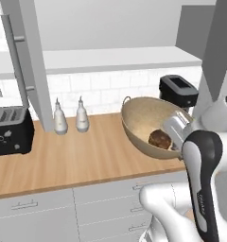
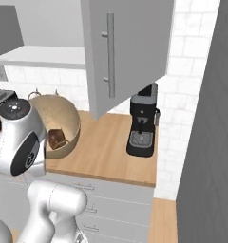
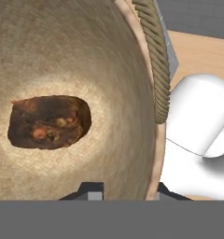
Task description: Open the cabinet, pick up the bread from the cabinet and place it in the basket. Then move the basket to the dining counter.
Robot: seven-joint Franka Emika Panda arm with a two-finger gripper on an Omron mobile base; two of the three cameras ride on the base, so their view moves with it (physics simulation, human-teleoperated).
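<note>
Looking along the hand, the gripper straddles the rim of the basket at 6 o'clock: one dark finger tip sits inside the wall, the other outside, so the fingers are pinched on the rim. The bread, a dark brown lump, lies on the speckled basket floor toward 9 o'clock, apart from the fingers. A rope handle runs along the rim at 1 o'clock.

From the left base camera, the basket is tilted, its mouth facing the camera, at 3 o'clock over the wooden worktop, with the bread low inside it. The arm's wrist covers the basket's right rim. Farther back at 9 o'clock stand a black toaster and two white bottles, with a black appliance at 2 o'clock.

Farthest up, the cabinet hangs open, its door with a long bar handle swung out. A coffee machine stands below it.
</note>
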